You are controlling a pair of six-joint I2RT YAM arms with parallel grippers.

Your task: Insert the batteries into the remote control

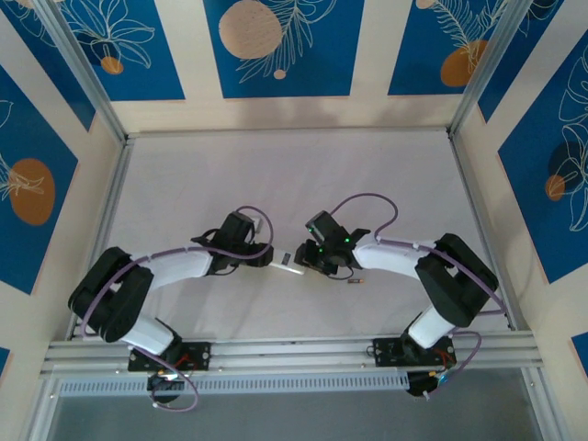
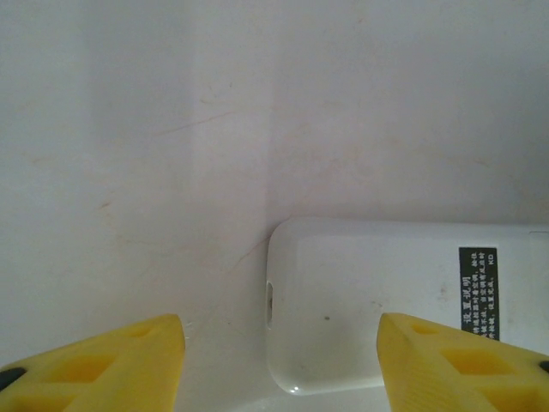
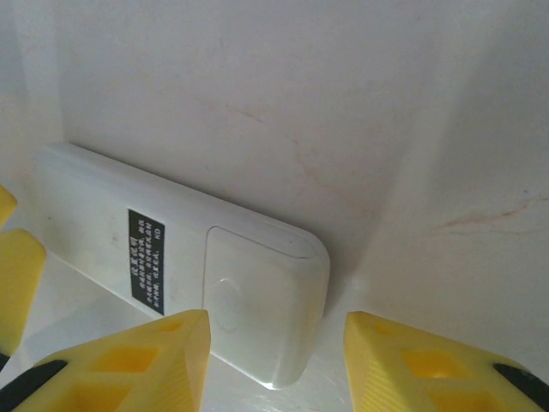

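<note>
The white remote control (image 1: 290, 267) lies flat on the table between both grippers, back face up. In the left wrist view one rounded end of the remote control (image 2: 377, 300) lies between the yellow fingers of my open left gripper (image 2: 279, 369), untouched by either. The right wrist view shows the other end of the remote control (image 3: 197, 266), with a black label and a closed battery cover (image 3: 257, 283), between the fingers of my open right gripper (image 3: 274, 369). A thin dark battery (image 1: 356, 281) lies on the table just right of the right gripper (image 1: 304, 261).
A small dark label (image 1: 286, 258) sits on the remote's back. A yellow finger of the left gripper (image 3: 13, 275) shows at the right wrist view's left edge. The pale tabletop (image 1: 294, 184) stretches back to the patterned walls.
</note>
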